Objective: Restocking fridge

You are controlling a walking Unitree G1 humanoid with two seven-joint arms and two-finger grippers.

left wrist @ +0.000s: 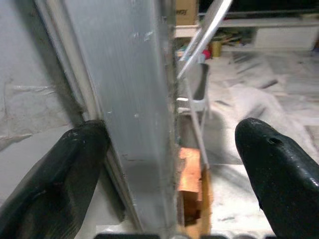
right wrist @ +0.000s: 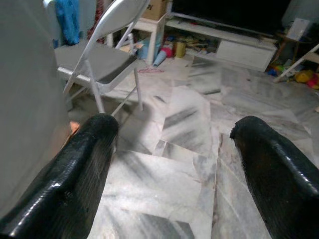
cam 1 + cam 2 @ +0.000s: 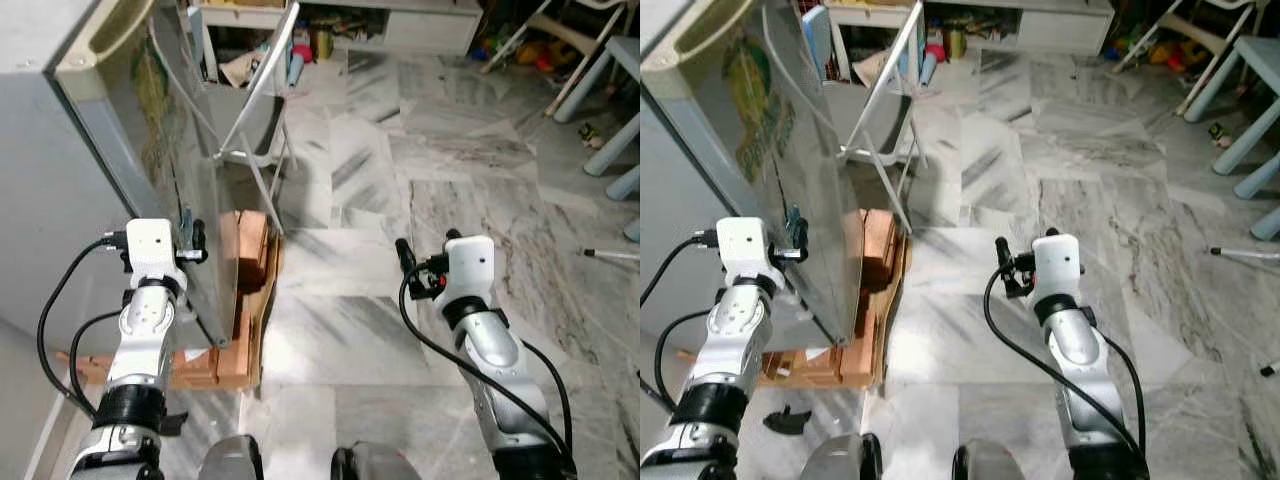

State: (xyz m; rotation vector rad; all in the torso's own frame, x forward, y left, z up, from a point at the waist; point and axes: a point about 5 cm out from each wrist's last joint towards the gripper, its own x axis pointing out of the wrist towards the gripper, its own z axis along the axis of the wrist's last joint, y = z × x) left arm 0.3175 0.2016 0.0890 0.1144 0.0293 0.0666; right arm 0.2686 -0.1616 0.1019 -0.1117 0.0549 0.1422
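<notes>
The grey fridge (image 3: 50, 180) stands at the left, with its silver door (image 3: 185, 170) angled toward the room. My left gripper (image 3: 192, 240) is raised at the door's outer edge. In the left wrist view that edge (image 1: 139, 124) runs between the two open fingers (image 1: 55, 184), one on each side, and neither visibly presses on it. My right gripper (image 3: 405, 256) hovers open over the marble floor (image 3: 400, 180) to the right, with nothing between its fingers (image 2: 279, 174).
A wooden and cardboard stack (image 3: 245, 300) lies on the floor at the foot of the door. A white folding chair (image 3: 255, 110) stands just beyond the fridge. Low shelves with clutter (image 3: 380, 20) line the back, and pale blue furniture legs (image 3: 615, 100) are at the far right.
</notes>
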